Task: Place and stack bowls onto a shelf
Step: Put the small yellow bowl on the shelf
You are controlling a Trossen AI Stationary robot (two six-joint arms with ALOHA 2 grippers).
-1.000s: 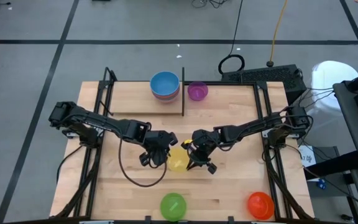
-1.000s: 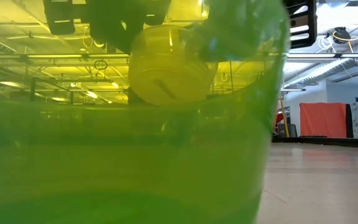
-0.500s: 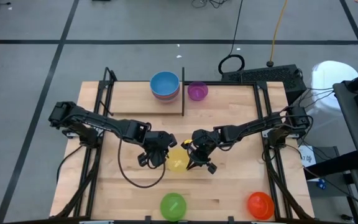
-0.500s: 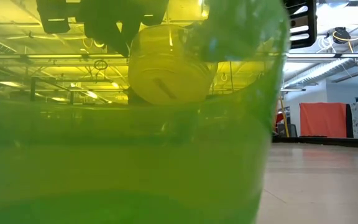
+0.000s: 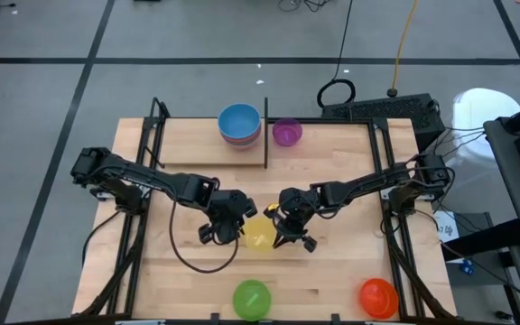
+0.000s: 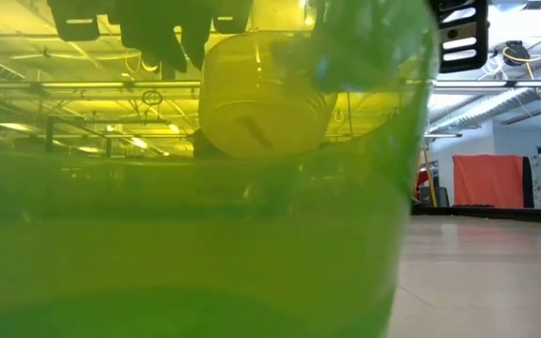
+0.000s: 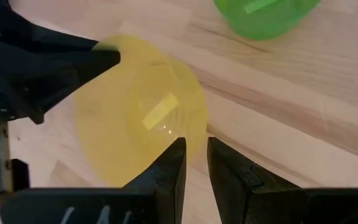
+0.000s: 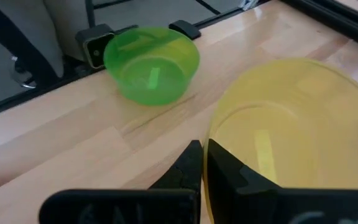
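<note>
The yellow bowl (image 5: pixel 259 234) hangs tipped on its side above the table's middle, between my two grippers; the low view shows its base (image 6: pixel 252 131) through the green bowl. My right gripper (image 5: pixel 283 232) is shut on its rim. My left gripper (image 5: pixel 227 229) stands just to the bowl's left, open by a narrow gap (image 7: pixel 196 158), its fingertips beside the bowl's wall. On the shelf (image 5: pixel 197 144) at the far edge sits a stack with the blue bowl (image 5: pixel 239 119) on top. The purple bowl (image 5: pixel 286 132) rests past the black upright rod (image 5: pixel 265 131). My right gripper pinches the yellow bowl's rim (image 8: pixel 211 134), one finger inside the bowl and one outside. The fingers come at it from the table's right side. The bowl is lifted clear of the table and tilted, its opening turned toward the right arm.
The green bowl (image 5: pixel 251 298) stands at the near edge, right in front of the low camera (image 6: pixel 186 235). The orange bowl (image 5: pixel 378 296) sits at the near right corner. Black frame rails (image 5: pixel 156 135) run along both sides of the table. A cable loops under the left arm (image 5: pixel 188 257).
My left gripper has barely moved and is still right beside the yellow bowl. The bowl has stayed in my right gripper and has shifted slightly toward the near edge.
</note>
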